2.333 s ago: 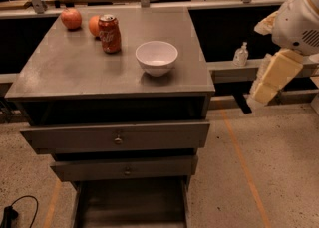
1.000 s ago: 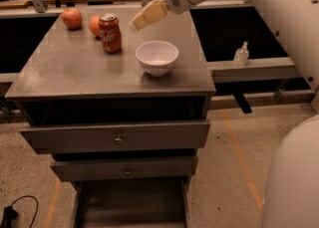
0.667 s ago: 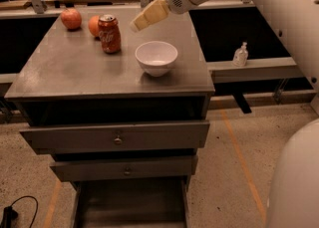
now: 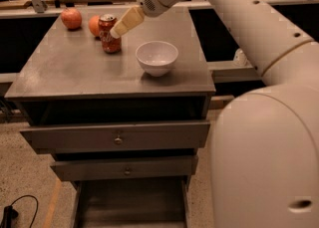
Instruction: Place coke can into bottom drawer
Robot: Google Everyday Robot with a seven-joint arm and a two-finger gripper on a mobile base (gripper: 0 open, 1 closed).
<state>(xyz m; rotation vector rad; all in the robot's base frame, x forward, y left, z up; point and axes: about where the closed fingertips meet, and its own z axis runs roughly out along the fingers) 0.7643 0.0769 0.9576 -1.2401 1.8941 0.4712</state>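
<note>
The red coke can [image 4: 108, 34] stands upright on the grey cabinet top [image 4: 75, 72], towards the back left. My gripper [image 4: 117, 32] reaches in from the upper right, and its cream fingertips sit right at the can's upper right side. The bottom drawer [image 4: 130, 207] is pulled out at the foot of the cabinet, a dark tray with nothing visible in it.
Two orange-red fruits [image 4: 71, 18] lie behind and left of the can. A white bowl [image 4: 157, 57] stands to the can's right. Two knobbed drawers [image 4: 117, 138] above the bottom one are closed. My arm fills the right side. A black cable [image 4: 12, 212] lies on the floor at left.
My gripper has moved left across the cabinet top, from beyond its right edge to right beside the can. The can, bowl and fruits have not moved.
</note>
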